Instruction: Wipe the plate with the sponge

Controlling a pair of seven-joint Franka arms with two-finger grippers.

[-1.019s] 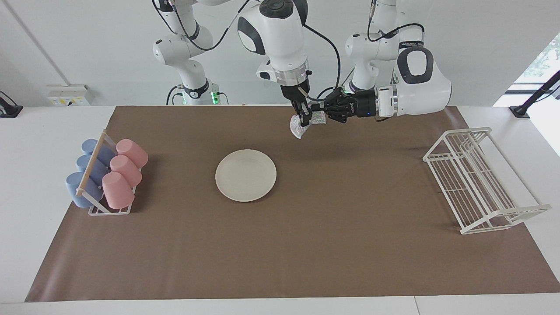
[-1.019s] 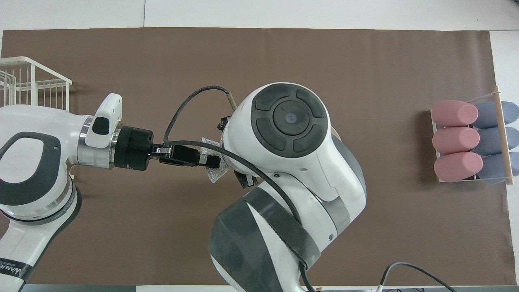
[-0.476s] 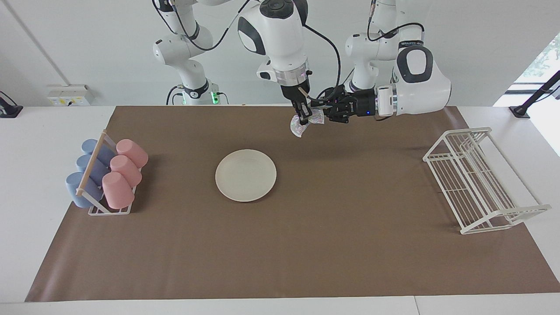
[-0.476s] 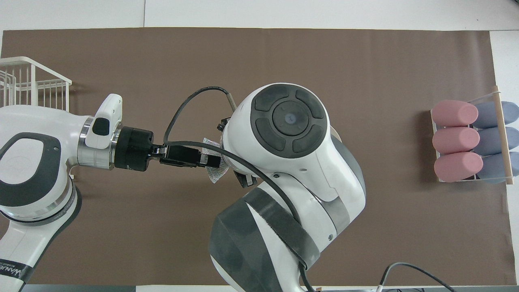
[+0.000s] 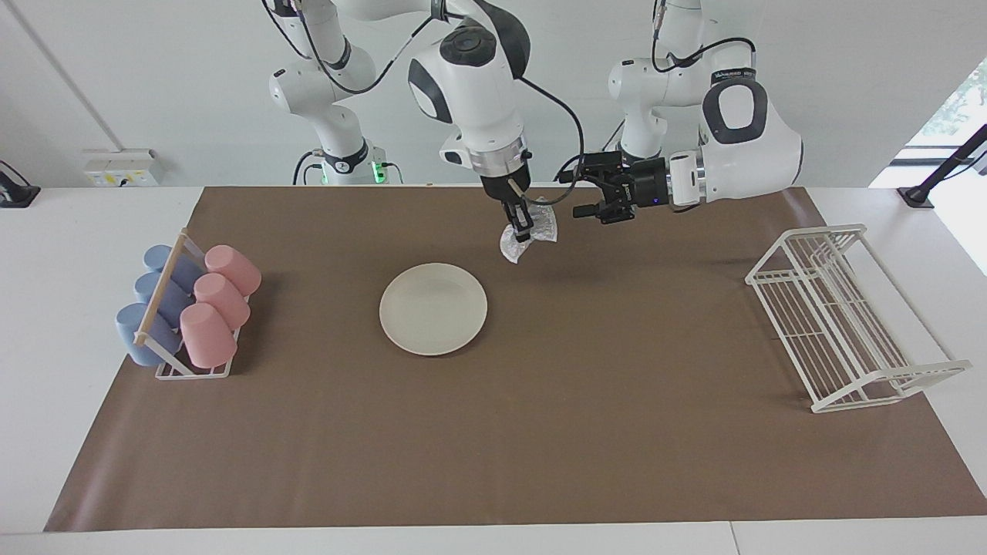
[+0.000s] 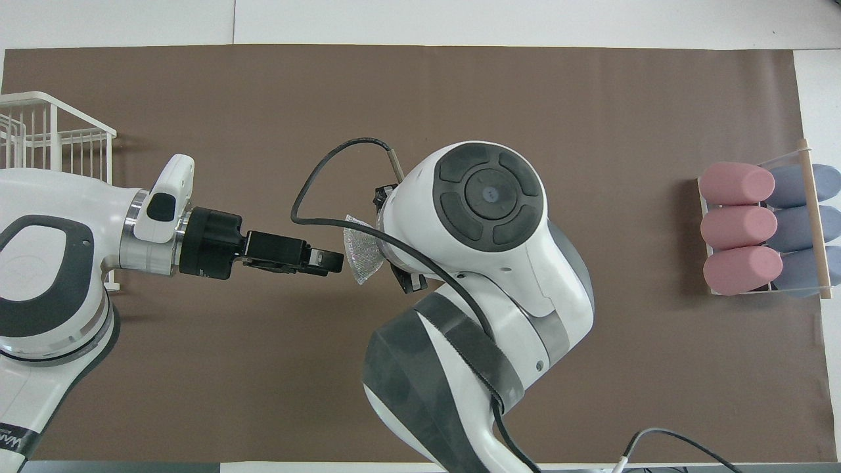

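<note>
Since a second ago the left end effector (image 5: 580, 195) has let go, jaws wide, leaving the sponge (image 5: 527, 235) pinched in the right end effector (image 5: 523, 229). Carry it over the plate (image 5: 433, 308) mid-counter, then lower gently and press flat.

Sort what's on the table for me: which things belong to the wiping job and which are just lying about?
In the job:
- plate
- sponge, pinched in the right gripper

Lying about:
- cup rack with pink and blue cups
- wire rack
- left gripper, open, holding nothing
</note>
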